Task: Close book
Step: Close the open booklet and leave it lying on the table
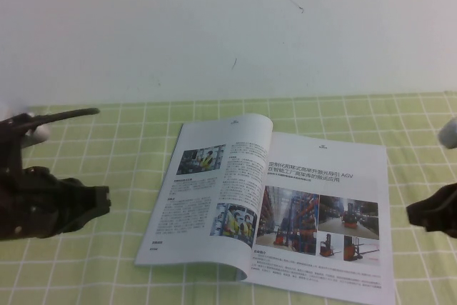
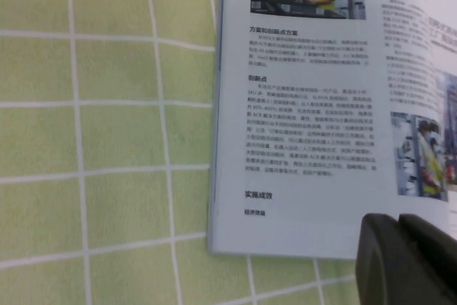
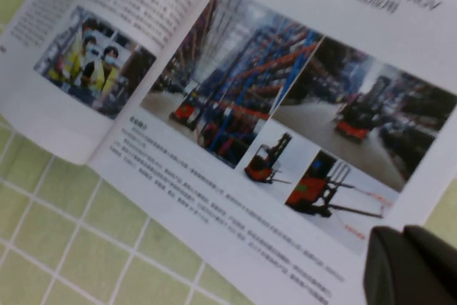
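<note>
Currently the thin, glossy magazine-style book with printed text and forklift photos [image 1: 285,205] lies open, face up, in the middle of the green cloth with a white grid pattern [image 1: 107,269], and a plain white wall [image 1: 214,26] stands behind it. Its left page bows upward into a curl near the spine, while its right page lies flat. The black left gripper [image 1: 100,201] hangs low over the cloth at the left edge of the high view, apart from the book's left edge, with its fingers together. The black right gripper [image 1: 414,216] sits near the book's right edge without touching it. In the right wrist view its fingers appear pressed together.
</note>
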Available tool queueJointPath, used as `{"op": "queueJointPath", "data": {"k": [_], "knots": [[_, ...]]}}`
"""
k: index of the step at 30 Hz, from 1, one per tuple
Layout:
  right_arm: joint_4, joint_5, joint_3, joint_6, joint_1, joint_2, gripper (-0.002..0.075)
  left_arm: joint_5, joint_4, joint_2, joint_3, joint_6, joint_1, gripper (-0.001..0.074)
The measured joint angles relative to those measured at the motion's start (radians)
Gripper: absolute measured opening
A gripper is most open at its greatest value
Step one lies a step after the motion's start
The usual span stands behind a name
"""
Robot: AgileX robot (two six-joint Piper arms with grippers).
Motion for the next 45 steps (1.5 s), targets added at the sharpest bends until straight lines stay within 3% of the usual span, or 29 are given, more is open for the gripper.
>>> {"op": "queueJointPath", "data": {"k": [7,13,22,36,45], "knots": [[0.032,-0.119,-0.005,-0.005,0.178,0.235,-0.0003,-0.064,0.033,0.205,-0.067,0.018,-0.116,-0.0002],[0.032,-0.172,-0.007,-0.009,0.192,0.399,-0.0003,-0.233,0.039,0.326,-0.087,0.061,-0.174,-0.0002],[0.034,-0.17,-0.019,-0.009,0.192,0.424,-0.0003,-0.356,0.039,0.517,-0.155,0.092,-0.175,-0.0002],[0.034,-0.165,-0.023,-0.009,0.192,0.428,-0.0003,-0.25,-0.004,0.68,-0.274,0.117,-0.21,-0.0002],[0.034,-0.169,-0.023,-0.013,0.192,0.428,-0.0003,-0.04,-0.172,0.719,-0.372,0.162,-0.425,-0.0002]]}}
